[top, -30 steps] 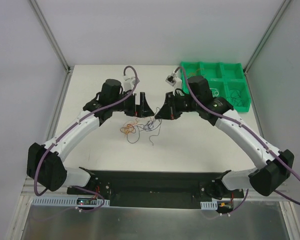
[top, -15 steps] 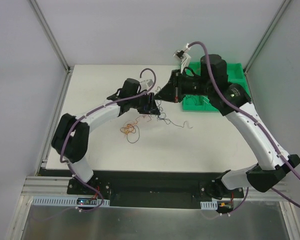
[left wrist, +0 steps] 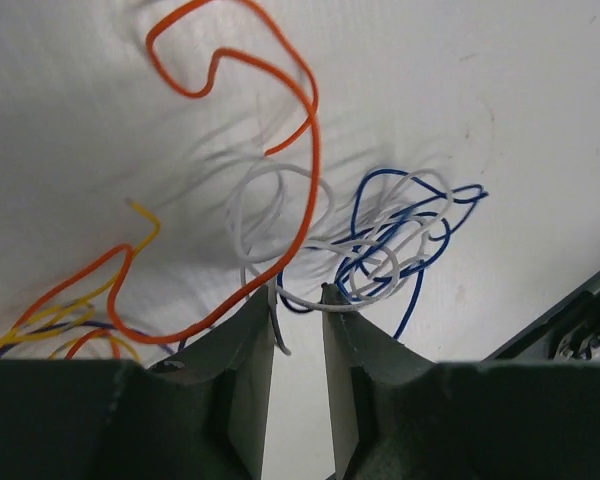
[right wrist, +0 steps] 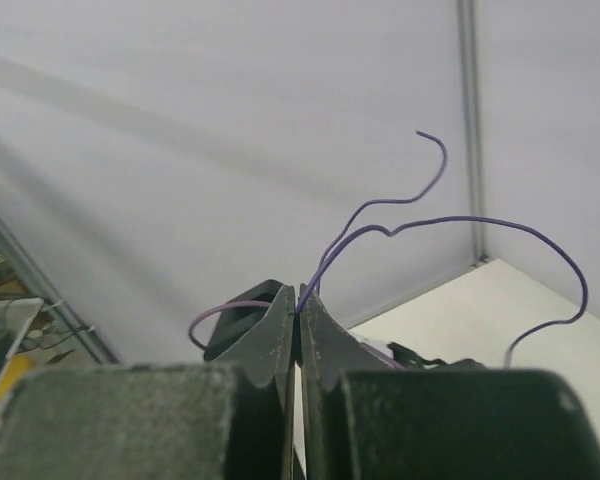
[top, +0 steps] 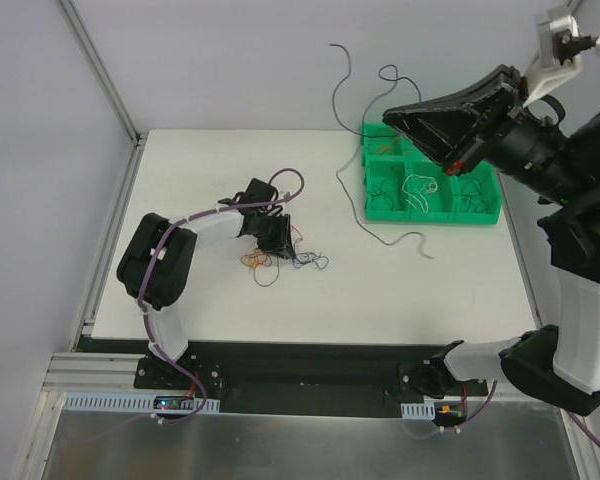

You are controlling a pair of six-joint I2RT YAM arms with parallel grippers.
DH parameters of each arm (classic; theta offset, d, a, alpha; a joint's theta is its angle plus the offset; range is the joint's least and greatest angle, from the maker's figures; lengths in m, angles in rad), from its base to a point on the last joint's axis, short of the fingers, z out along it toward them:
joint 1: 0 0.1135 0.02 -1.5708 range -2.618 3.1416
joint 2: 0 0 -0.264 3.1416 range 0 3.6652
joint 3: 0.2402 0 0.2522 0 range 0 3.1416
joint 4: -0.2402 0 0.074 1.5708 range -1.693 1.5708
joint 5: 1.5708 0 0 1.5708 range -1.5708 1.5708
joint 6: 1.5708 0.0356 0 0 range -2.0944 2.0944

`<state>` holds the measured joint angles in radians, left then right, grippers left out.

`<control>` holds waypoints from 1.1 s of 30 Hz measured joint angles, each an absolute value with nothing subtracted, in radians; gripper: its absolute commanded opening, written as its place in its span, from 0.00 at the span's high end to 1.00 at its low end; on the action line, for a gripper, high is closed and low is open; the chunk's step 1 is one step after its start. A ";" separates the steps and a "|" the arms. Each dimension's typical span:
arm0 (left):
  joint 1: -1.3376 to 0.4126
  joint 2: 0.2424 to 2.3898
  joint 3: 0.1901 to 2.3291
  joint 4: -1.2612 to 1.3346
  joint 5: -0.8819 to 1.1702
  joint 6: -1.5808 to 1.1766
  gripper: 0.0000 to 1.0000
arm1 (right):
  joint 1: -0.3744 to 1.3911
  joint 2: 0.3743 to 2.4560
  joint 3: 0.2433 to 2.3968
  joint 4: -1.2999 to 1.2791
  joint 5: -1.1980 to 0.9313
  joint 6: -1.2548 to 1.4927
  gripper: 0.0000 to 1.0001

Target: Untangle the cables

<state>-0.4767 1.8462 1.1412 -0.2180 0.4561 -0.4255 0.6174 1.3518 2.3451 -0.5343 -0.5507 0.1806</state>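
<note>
Above the green tray (top: 430, 218), right tool (right wrist: 298, 303) pinching a purple wire (right wrist: 446, 163); left of it, left tool (left wrist: 298, 292) slightly spread around tangled cables (top: 265, 258) on the desk (top: 210, 180).

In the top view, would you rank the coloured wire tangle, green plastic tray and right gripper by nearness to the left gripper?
1. Coloured wire tangle, at the left gripper.
2. Green plastic tray, to the right.
3. Right gripper, high above tray.

The cables' knot (top: 285, 257) lies on the table (top: 200, 290), the tray (top: 432, 217) rear-right of it, one strand (right wrist: 470, 218) high above the tray.
</note>
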 measured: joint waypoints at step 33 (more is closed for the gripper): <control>-0.476 1.500 1.103 -0.410 0.471 -0.409 0.47 | 0.384 1.371 1.056 -0.725 -0.139 0.019 0.96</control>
